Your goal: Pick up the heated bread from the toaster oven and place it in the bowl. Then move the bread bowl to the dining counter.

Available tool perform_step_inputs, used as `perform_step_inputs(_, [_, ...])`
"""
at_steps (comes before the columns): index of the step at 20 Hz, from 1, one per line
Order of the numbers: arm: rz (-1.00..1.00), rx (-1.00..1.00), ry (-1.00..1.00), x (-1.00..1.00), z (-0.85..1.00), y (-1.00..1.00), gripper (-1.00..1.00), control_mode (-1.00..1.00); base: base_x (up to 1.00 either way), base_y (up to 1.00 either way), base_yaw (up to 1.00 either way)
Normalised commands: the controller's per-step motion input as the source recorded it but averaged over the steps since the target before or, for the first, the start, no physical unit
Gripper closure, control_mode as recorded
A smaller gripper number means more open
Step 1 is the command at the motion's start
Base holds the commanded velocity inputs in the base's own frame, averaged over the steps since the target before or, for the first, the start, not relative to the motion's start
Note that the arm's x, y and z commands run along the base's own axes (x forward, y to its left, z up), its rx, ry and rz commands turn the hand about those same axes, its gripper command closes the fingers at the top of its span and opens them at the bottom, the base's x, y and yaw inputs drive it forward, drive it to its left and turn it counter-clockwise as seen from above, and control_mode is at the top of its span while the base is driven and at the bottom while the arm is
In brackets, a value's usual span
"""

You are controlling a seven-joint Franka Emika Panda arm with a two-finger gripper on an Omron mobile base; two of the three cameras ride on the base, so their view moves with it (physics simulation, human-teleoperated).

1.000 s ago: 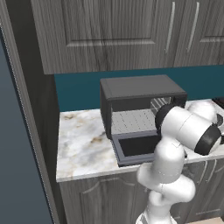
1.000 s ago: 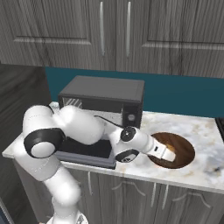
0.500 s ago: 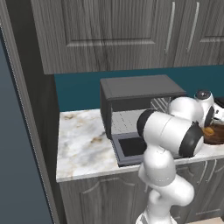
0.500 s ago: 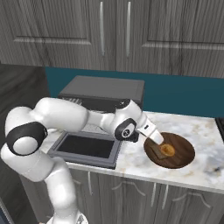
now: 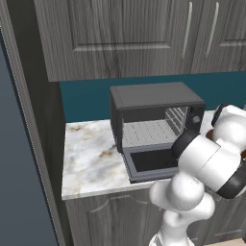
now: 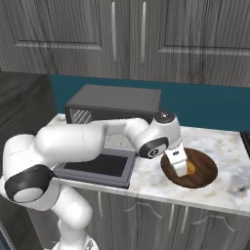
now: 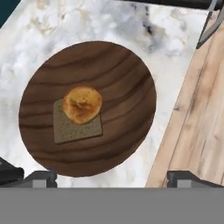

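Note:
The heated bread [image 7: 82, 104], a small round orange-brown bun, lies in the dark brown bowl [image 7: 122, 87], a little left of its middle in the hand view. My gripper [image 7: 113, 178] hangs open straight above the bowl with nothing between its fingers. From the right base view the gripper [image 6: 179, 168] points down over the bowl [image 6: 202, 171], with the bread [image 6: 191, 168] just beside its tip. Left of the bowl the toaster oven [image 6: 114, 100] has its door dropped open. Its wire rack [image 5: 146, 132] is bare. The dining counter is out of view.
Bowl and oven stand on a marble counter [image 5: 91, 153] below grey wall cabinets [image 5: 125, 33]. The oven's open door [image 6: 97, 168] juts to the counter's front edge. A tall dark panel [image 5: 33, 120] closes the left end. Light wood [image 7: 197, 113] shows past the counter's edge.
The gripper has lifted off the bread and come upright over the bowl. The bread stays in the bowl. The arm's elbow has swung lower and nearer the cameras.

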Motion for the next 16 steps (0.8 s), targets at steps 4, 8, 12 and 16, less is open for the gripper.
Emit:
perform_step_inputs(4, [0.00, 0.01, -0.01, 0.00, 0.01, -0.07, -1.00, -1.00, 0.00, 0.00, 0.00])
perform_step_inputs(8, [0.00, 0.17, -0.06, -0.19, -0.61, -0.82, -1.00, -1.00, 0.00, 0.00, 0.00])
perform_step_inputs(12, [0.00, 0.20, 0.00, -0.06, -0.26, -0.40, -1.00, -1.00, 0.00, 0.00, 0.00])
perform_step_inputs(16, [0.00, 0.24, 0.00, 0.00, -0.51, -0.17, -1.00, -1.00, 0.00, 0.00, 0.00])
